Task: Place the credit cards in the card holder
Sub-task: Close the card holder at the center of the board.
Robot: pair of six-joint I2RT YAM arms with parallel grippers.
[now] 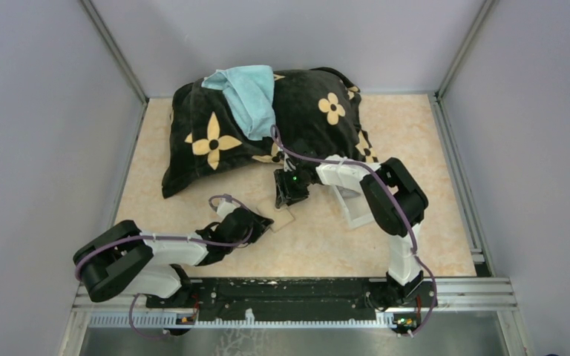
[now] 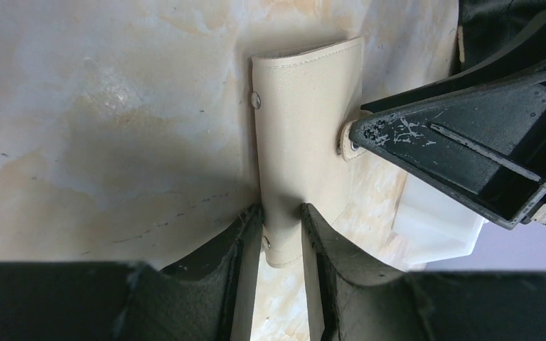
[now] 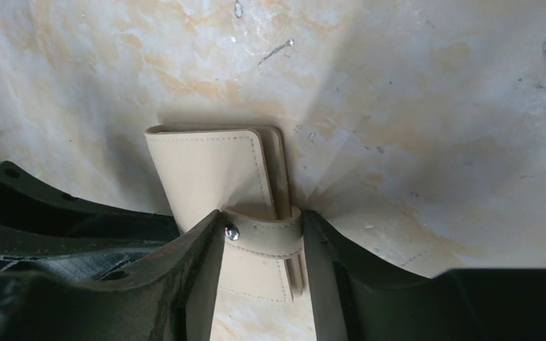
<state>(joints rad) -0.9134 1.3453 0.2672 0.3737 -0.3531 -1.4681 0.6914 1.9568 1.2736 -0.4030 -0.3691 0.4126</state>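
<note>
left claw [image 2: 282, 220]: pinching the near end of the card holder [image 2: 306, 128], fingers pressing on both faces; judging it is acting as the anchor so the holder is not sliding on the bench [image 1: 415, 141]
right claw [image 3: 263, 227]: fingers closing on either side of the holder right at the snap tab [image 3: 266, 238]; in the left wrist view one tip is touching the tab's stud end; judging it is working on the snap to get the holder open
card holder: tan, folded shut, tab wrapping around its edge; sitting mid-bench between the two claws, gripped from opposite ends
step: judging opening is not yet done, so no slot is showing to take a card
credit cards: not showing in any view, cannot tell where they are lying
white tray [image 2: 437, 227]: sitting just beside the right claw, contents hidden
pillow [image 1: 297, 119]: dark, flower print, lying at the far side of the bench with a teal cloth [image 1: 249, 96] draping over it; apart from the work
risk: tab slipping off the fingertip, or the holder twisting in the left pinch
</note>
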